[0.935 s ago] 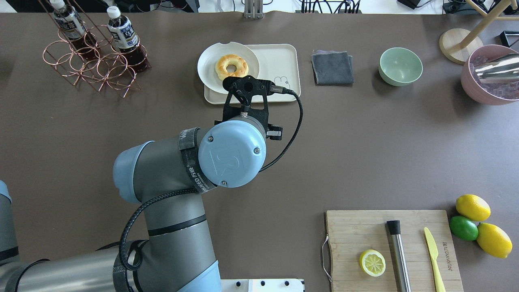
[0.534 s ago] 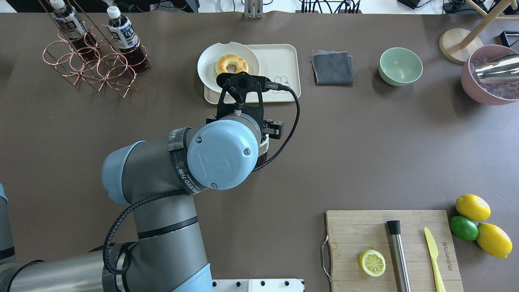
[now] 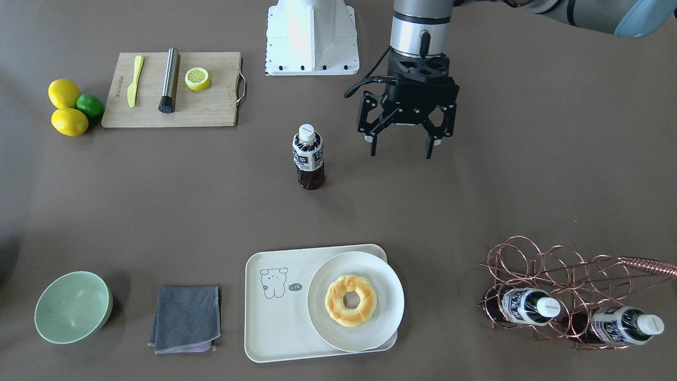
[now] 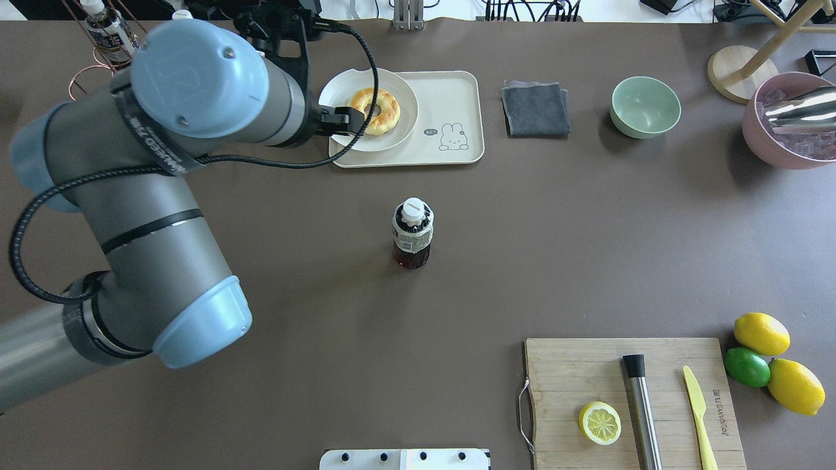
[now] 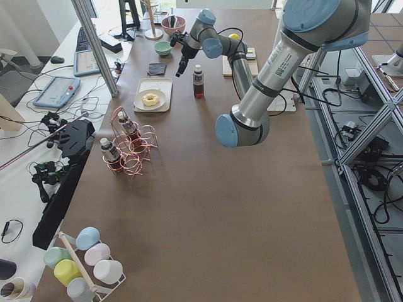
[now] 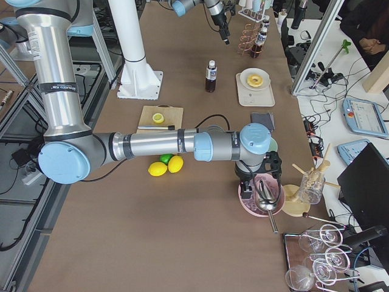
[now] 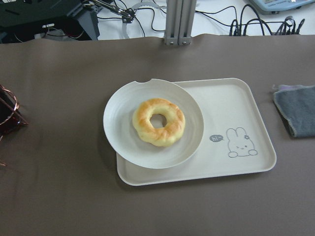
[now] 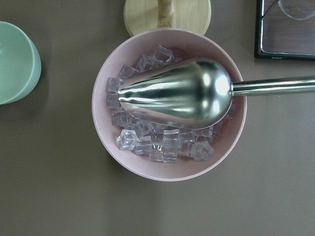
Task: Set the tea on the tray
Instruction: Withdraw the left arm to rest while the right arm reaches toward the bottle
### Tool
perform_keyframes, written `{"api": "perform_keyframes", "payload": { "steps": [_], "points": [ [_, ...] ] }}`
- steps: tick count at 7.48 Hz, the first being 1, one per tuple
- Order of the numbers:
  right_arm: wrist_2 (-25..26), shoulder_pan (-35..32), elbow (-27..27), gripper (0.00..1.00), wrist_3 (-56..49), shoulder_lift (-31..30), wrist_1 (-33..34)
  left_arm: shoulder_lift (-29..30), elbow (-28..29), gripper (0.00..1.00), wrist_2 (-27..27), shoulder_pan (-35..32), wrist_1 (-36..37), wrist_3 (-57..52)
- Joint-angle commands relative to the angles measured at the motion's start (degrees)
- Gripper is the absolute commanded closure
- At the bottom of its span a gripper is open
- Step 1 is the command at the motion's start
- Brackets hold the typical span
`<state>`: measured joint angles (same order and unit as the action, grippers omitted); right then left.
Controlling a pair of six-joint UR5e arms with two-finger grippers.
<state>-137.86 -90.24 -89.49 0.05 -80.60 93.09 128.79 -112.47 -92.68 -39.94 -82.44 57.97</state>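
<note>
Near spread, empty left gripper (image 3: pixel 400 153): tea (image 3: pixel 308 159) upright; tray (image 3: pixel 275 328) well beyond gripper, without tea; grasp, carry, set-down pending.

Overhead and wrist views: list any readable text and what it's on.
"hi~": speech bubble beside the drawing on the tray.
"WEED", followed by characters too blurred to read: arm strap.
Tea label: print too small to read.
Board: burned-in mark by the knife, too blurred to read.
Racked bottles: labels unreadable.
</note>
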Motion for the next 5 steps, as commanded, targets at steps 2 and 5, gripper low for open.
{"api": "perform_keyframes", "payload": {
  "steps": [2,5],
  "points": [
    [-0.04,6.8,-1.91,0.0,10.48,6.31,0.08,-12.4,-4.78,0.02,-0.92,-7.4,-3.06,-4.01],
    [0.4,15.24,-8.21,0.0,22.6,8.61,0.08,-20.56,-5.57,0.02,-7.82,-16.63,-4.04,-3.92]
  ]
}}
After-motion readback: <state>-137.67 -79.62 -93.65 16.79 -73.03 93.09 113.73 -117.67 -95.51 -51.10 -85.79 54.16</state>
